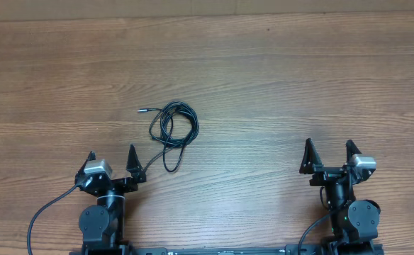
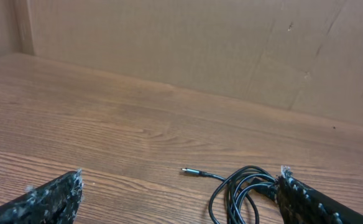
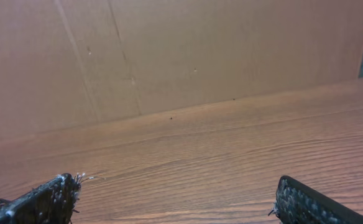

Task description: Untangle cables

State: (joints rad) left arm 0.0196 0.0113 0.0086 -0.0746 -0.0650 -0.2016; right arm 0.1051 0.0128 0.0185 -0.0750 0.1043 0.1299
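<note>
The cables [image 1: 171, 129] lie as one loose black coil on the wooden table, with a silver-tipped plug [image 1: 141, 110] poking out to the left. In the left wrist view the coil [image 2: 240, 193] and its plug [image 2: 191, 171] sit ahead and to the right, partly behind the right finger [image 2: 306, 199]. My left gripper [image 1: 111, 157] stands open just below and left of the coil, touching nothing. Far to the right, my right gripper [image 1: 329, 149] is open with only bare wood between its fingers [image 3: 45, 202].
A brown cardboard wall [image 2: 200, 43] closes off the far edge of the table [image 1: 278, 85]. Thick black cords [image 1: 44, 216] run from the arm bases along the near edge.
</note>
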